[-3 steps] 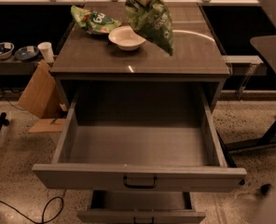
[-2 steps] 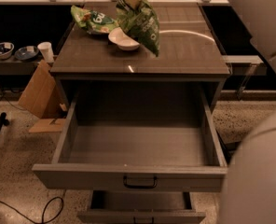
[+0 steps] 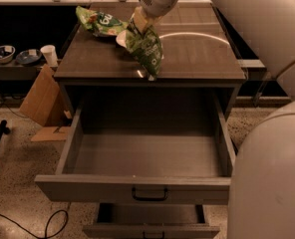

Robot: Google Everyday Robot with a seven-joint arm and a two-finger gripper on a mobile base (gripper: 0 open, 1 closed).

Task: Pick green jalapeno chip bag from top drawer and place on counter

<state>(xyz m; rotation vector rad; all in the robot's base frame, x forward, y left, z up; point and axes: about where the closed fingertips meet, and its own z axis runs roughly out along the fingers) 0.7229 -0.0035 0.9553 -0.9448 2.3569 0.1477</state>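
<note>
Foil of a larger green bag (image 3: 100,23) is seen near the rear left corner of the counter (image 3: 207,59), with a white bowl (image 3: 120,38) just beside it. Toward the middle, the wrinkled, glossy green jalapeno chip bag (image 3: 146,51) is held clenched by its upper end in the gripper (image 3: 140,21). It hangs directly below, long axis near upright, lower tip close to the front edge. Lowering and release are judged to remain. The top drawer (image 3: 147,156) stands open beneath.

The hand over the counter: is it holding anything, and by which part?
Yes. The hand, above the counter, grips the green jalapeno chip bag by its top end; the bag hangs down below it.
</note>
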